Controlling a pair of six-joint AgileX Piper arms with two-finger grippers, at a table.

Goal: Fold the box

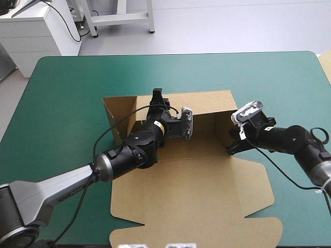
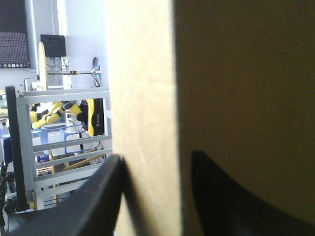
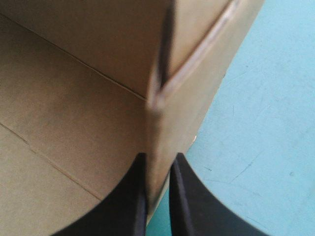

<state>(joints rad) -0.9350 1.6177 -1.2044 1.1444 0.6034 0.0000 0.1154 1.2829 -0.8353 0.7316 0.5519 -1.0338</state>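
The brown box (image 1: 196, 191) lies in the middle of the teal-green cover, its lid flat toward the near edge and its far walls raised. My left gripper (image 1: 156, 97) reaches over the tray to the back wall (image 1: 204, 99). In the left wrist view that gripper (image 2: 155, 167) stands astride the wall's upright board (image 2: 142, 98), one finger on each face. My right gripper (image 1: 234, 140) is at the tray's right wall (image 1: 226, 126). In the right wrist view it (image 3: 158, 169) pinches the wall's corner edge (image 3: 162, 113), fingers all but shut.
A raised side flap (image 1: 118, 111) stands at the tray's left end. The teal-green cover (image 1: 62, 103) lies bare on both sides of the box and beyond it. A pale board edge (image 1: 326, 64) shows at the table's far right edge.
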